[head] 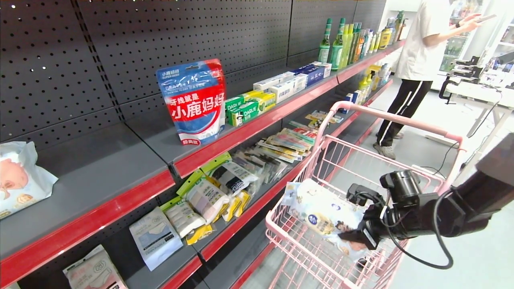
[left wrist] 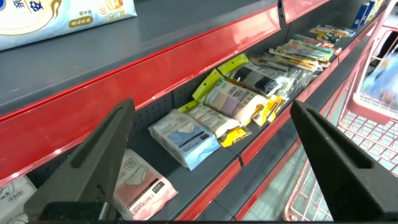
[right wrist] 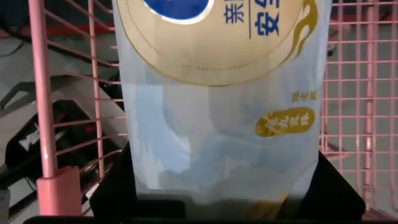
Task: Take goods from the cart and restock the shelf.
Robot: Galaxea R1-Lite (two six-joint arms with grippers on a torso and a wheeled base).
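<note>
My right hand (head: 355,237) is clamped on the pale blue pack (head: 321,210) inside the pink cart (head: 385,118), with wire walls close around it. My left hand (left wrist: 211,155) hangs wide open before the shelf (head: 100,160) to the left, facing packets (left wrist: 186,137) on a lower tier.

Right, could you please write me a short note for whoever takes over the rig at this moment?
Left pincer: open, empty, held near the lower shelf.
Right pincer: down in the pink cart, shut on the white pack.
Done: one similar pack lies at the left end of the top shelf.
Left: lift the white pack out of the cart and set it on the bare grey stretch of the top shelf, probably beside the other one.
</note>
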